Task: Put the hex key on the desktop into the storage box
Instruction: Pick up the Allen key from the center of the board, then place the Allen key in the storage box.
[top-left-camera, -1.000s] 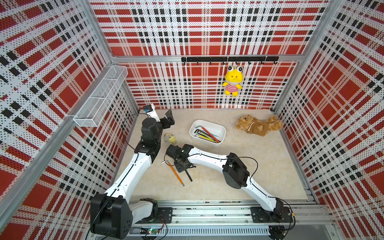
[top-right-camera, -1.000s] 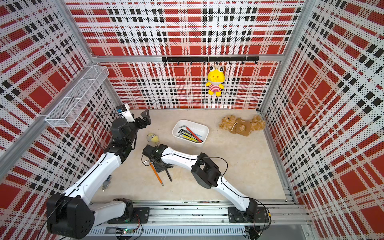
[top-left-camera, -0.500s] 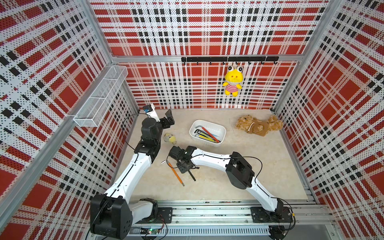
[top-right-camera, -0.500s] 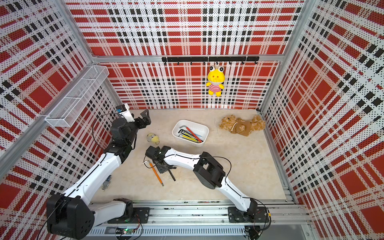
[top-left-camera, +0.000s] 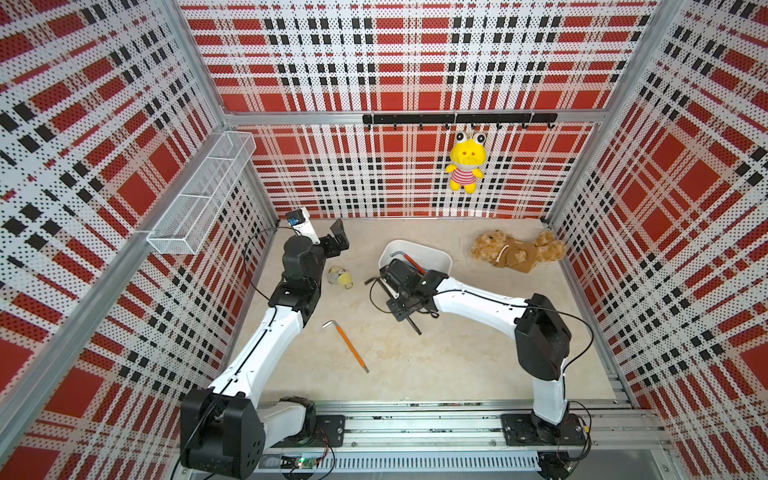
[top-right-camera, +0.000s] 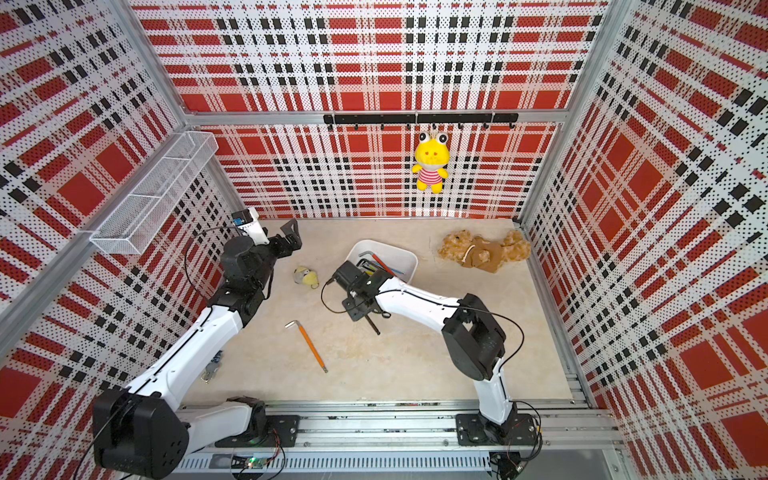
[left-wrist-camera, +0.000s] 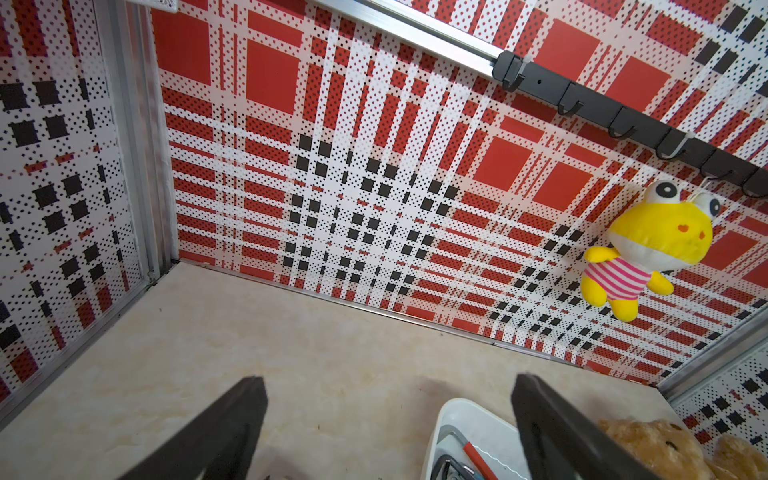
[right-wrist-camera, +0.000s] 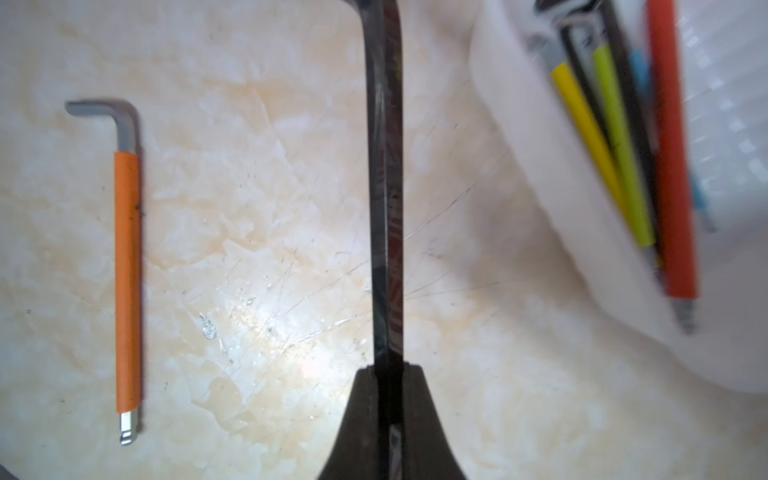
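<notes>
Marbled table (top-left-camera: 457, 365): storage box (top-left-camera: 432, 251) sits just behind the right jaws, which clench a black hex key (right-wrist-camera: 384, 187) lengthwise, pointing away from the box. Left jaws released, farther off.

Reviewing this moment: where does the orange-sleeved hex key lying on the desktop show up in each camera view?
Top view: orange-sleeved hex key lies alone on the desktop, the storage box farther back.
Top view: same spot, storage box beyond it.
Left wrist: not in it; a corner of the storage box shows.
Right wrist: fully shown, across the black hex key from the storage box.
Shared landmark: the storage box.
</notes>
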